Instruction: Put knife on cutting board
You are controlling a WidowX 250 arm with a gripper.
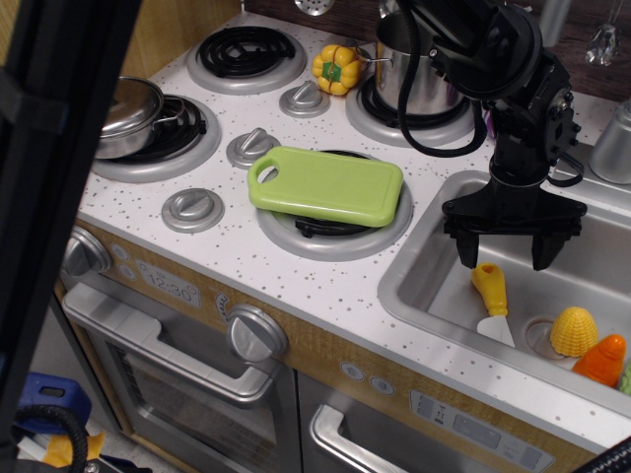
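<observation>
The knife (493, 302), with a yellow-orange handle and a white blade, lies on the bottom of the sink (424, 281), blade pointing toward the front. My gripper (504, 258) hangs just above the knife's handle, its two black fingers spread wide open and empty, one on each side of the handle. The light-green cutting board (327, 184) lies flat on the front right burner, left of the sink, its handle hole at the left end.
A yellow ridged corn toy (574, 330) and an orange carrot toy (602, 360) lie in the sink right of the knife. A steel pot (419, 74) stands on the back right burner, a yellow pepper toy (337, 68) beside it. A steel pan (128, 113) sits at left.
</observation>
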